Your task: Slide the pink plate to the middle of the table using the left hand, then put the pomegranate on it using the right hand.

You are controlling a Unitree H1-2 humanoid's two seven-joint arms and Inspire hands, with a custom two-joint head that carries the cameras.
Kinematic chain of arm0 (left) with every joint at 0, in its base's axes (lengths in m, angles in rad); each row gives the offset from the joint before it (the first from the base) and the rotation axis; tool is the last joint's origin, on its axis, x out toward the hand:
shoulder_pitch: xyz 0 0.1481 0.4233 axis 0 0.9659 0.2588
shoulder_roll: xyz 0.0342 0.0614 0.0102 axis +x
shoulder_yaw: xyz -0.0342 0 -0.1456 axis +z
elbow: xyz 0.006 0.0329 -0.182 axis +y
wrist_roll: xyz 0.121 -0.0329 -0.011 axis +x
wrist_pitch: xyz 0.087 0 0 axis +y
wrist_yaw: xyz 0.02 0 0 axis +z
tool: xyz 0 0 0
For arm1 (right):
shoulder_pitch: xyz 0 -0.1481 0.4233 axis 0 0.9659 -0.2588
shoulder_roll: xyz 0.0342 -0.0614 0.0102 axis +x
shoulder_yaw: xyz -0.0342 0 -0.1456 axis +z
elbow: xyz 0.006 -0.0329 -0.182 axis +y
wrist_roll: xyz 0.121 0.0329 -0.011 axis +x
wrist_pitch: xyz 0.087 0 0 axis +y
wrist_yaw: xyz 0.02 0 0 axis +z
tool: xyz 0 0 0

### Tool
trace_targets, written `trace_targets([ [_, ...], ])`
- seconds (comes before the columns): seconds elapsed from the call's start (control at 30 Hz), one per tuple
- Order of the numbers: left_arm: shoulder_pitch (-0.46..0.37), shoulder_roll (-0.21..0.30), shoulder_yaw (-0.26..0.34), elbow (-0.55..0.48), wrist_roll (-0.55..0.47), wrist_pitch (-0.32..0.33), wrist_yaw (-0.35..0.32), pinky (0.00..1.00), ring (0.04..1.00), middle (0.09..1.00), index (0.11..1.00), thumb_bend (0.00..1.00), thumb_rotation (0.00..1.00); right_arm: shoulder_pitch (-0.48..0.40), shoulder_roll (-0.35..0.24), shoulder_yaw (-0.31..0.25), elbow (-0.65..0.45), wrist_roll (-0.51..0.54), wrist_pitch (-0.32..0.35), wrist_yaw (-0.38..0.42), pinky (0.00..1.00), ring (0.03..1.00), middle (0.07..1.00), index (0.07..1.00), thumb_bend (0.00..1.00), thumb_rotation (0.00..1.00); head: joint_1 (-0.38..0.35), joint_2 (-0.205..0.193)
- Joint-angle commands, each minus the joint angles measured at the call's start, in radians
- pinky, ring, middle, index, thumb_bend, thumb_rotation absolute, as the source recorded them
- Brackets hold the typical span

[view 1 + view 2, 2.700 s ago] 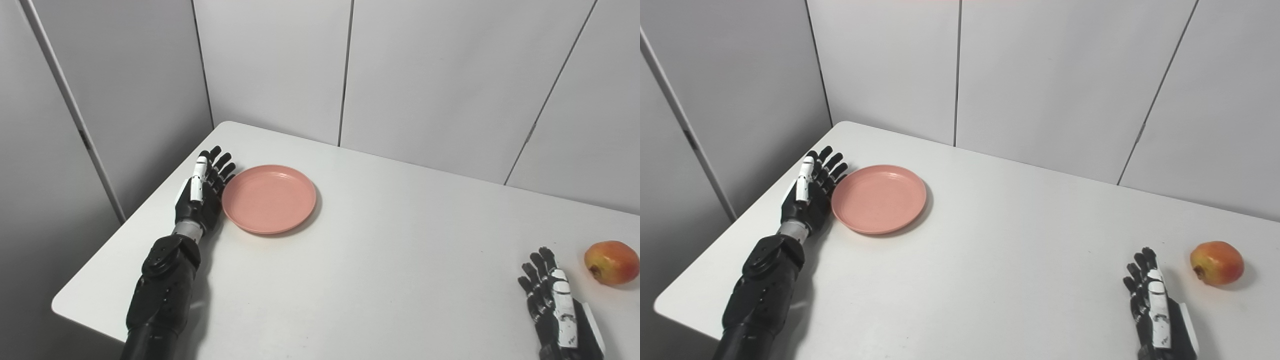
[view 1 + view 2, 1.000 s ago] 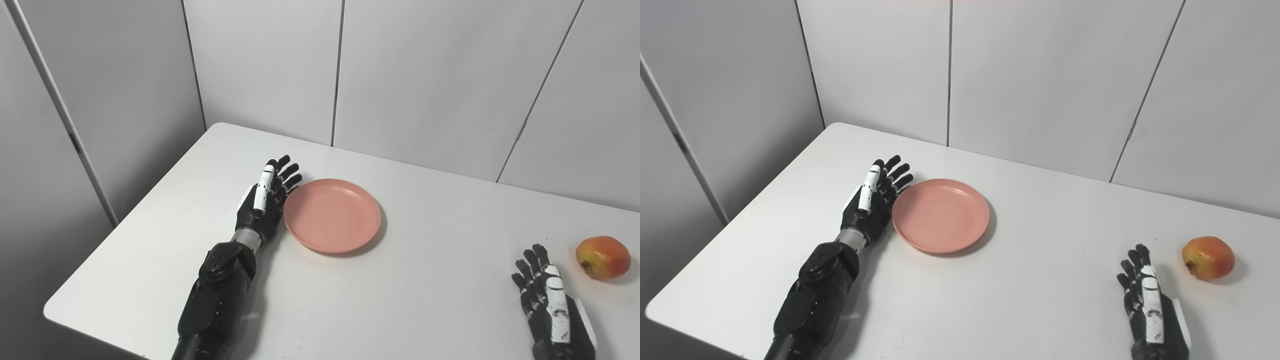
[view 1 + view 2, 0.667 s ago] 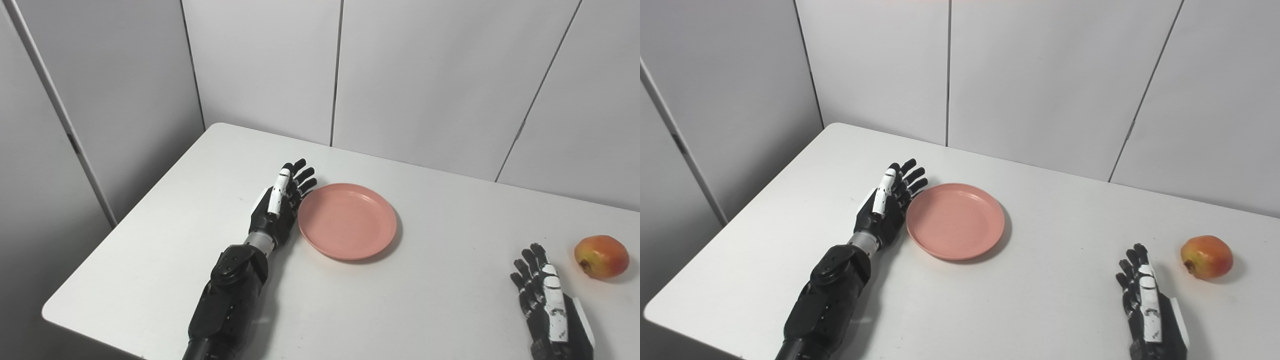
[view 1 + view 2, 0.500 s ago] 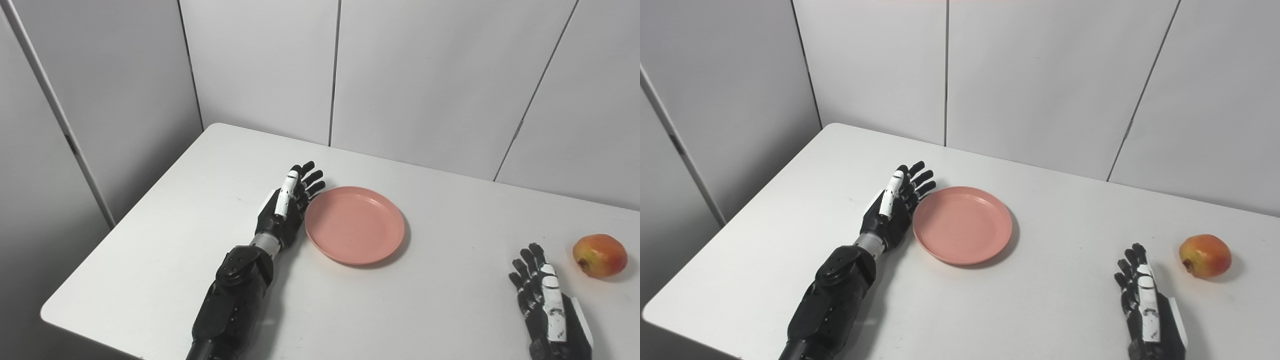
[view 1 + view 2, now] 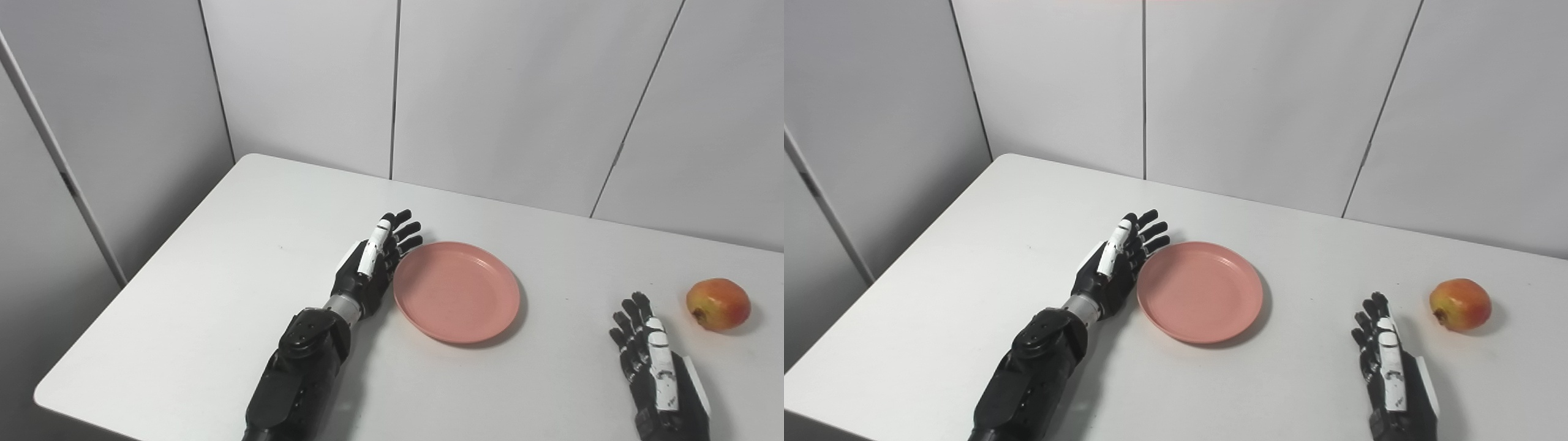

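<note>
A pink plate [image 5: 456, 291] lies flat near the middle of the white table [image 5: 202, 294]. My left hand [image 5: 372, 264] stands on edge against the plate's left rim, open, fingers stretched toward the far wall. A red-yellow pomegranate [image 5: 718, 296] rests at the table's right side. My right hand [image 5: 651, 358] lies open near the front right, below and left of the pomegranate, apart from it. The same scene shows in the right eye view: plate [image 5: 1200, 290], left hand [image 5: 1118, 263], pomegranate [image 5: 1460, 304], right hand [image 5: 1387, 364].
Grey wall panels [image 5: 502, 92] close off the table's far side and left. The table's left edge and front left corner [image 5: 46, 392] lie well left of my left forearm [image 5: 300, 361].
My left hand has pushed the plate rightward across the table toward its middle, staying at its left rim. The camera has turned right. My right hand and the pomegranate have stayed put.
</note>
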Motion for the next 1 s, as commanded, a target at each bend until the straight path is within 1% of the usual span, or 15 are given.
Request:
trace_targets([
  [0.0,0.003,-0.005,-0.025,-0.016,0.02,0.023,-0.023,0.91,0.91,0.913,0.91,0.38,1.0,0.001,0.012,0.018,-0.016,0.0,0.013,0.015,1.0,1.0,1.0,1.0,0.3,1.0,-0.007,0.005],
  [0.1,0.011,-0.01,-0.048,-0.021,0.032,0.017,-0.039,0.91,0.914,0.917,0.912,0.39,1.0,0.003,0.017,0.019,-0.023,0.004,0.021,0.01,1.0,1.0,1.0,1.0,0.3,1.0,-0.017,0.008],
  [0.13,0.013,-0.012,-0.054,-0.024,0.038,0.017,-0.041,0.91,0.911,0.915,0.907,0.4,1.0,0.003,0.019,0.019,-0.024,0.007,0.024,0.01,1.0,1.0,1.0,1.0,0.31,1.0,-0.025,0.014],
  [0.33,0.026,-0.028,-0.081,-0.056,0.054,0.027,-0.045,0.9,0.911,0.914,0.906,0.4,1.0,0.003,0.02,0.028,-0.036,-0.001,0.038,0.005,1.0,1.0,1.0,1.0,0.31,1.0,-0.053,0.029],
  [0.57,0.048,-0.059,-0.087,-0.09,0.045,0.052,-0.039,0.9,0.904,0.912,0.899,0.4,1.0,0.003,0.02,0.038,-0.044,0.0,0.052,0.0,1.0,1.0,1.0,1.0,0.33,1.0,-0.075,0.04],
  [0.67,0.063,-0.061,-0.112,-0.097,0.075,0.043,-0.044,0.9,0.903,0.91,0.899,0.41,1.0,0.004,0.021,0.041,-0.046,-0.005,0.053,-0.003,1.0,1.0,1.0,1.0,0.35,1.0,-0.093,0.049],
  [0.73,0.07,-0.062,-0.119,-0.094,0.086,0.032,-0.042,0.9,0.905,0.913,0.904,0.41,1.0,0.004,0.025,0.042,-0.052,-0.006,0.062,-0.009,1.0,1.0,1.0,1.0,0.34,1.0,-0.1,0.053],
  [0.93,0.079,-0.068,-0.11,-0.095,0.105,0.01,-0.02,0.91,0.907,0.915,0.896,0.41,1.0,0.004,0.035,0.041,-0.056,-0.007,0.064,-0.02,1.0,1.0,1.0,1.0,0.32,1.0,-0.128,0.059],
  [0.97,0.081,-0.068,-0.109,-0.097,0.115,-0.002,-0.013,0.91,0.907,0.915,0.895,0.41,1.0,0.004,0.036,0.042,-0.056,-0.01,0.064,-0.024,1.0,1.0,1.0,1.0,0.32,1.0,-0.14,0.06],
])
